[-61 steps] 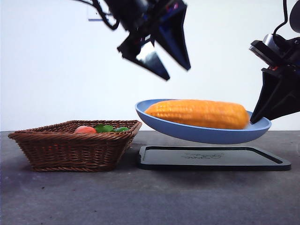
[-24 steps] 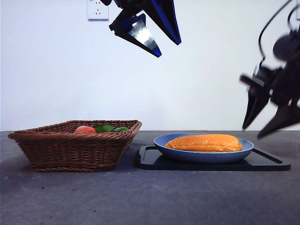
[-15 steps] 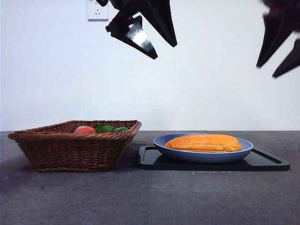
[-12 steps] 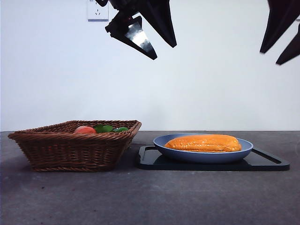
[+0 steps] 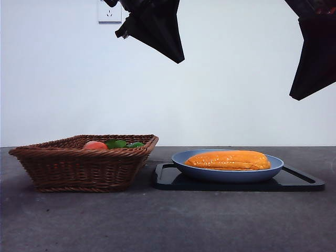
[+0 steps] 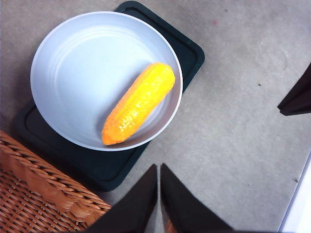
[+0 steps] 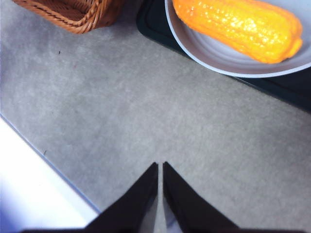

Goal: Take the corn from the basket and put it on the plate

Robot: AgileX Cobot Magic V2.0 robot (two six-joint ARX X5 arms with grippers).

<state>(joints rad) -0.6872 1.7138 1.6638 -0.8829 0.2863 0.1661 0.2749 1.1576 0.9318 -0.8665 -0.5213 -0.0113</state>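
Corn (image 5: 228, 160) lies in the plate (image 5: 189, 167) on the tray (image 5: 168, 181), at 3 o'clock from the basket (image 5: 79, 168). Left hand (image 6: 159, 171) and right hand (image 7: 160, 168) hang above the table (image 5: 157, 220), both pinched closed and empty.

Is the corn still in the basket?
No, the corn lies on the blue plate, which sits on the black tray beside the basket.

A black tray (image 5: 239, 181), a red-orange fruit (image 5: 94, 145), green items (image 5: 122, 144).
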